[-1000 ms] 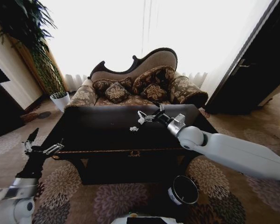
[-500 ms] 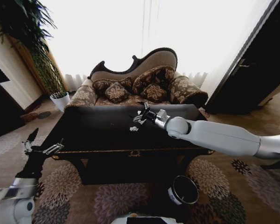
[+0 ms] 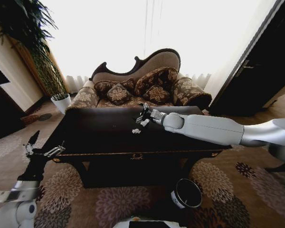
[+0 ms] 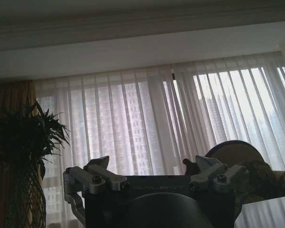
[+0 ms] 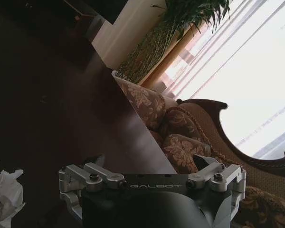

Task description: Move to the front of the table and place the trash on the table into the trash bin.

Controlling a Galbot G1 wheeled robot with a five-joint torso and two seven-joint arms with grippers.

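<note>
my right gripper (image 3: 143,115) reaches over the table (image 3: 99,137) near its far edge, fingers apart, above the white paper wads (image 3: 137,130). they look feather-light and crushable; i'd pinch the bulk gently. my left gripper (image 3: 40,151) idles, spread, off the near left corner.

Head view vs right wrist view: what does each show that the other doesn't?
Head only: the round black trash bin on the carpet, the gold trim along the table's front, the left gripper at the table's left corner, the right gripper over the tabletop.
Right wrist only: nothing.
Both: the glossy black table, a white paper wad, the patterned sofa, the plant.
</note>
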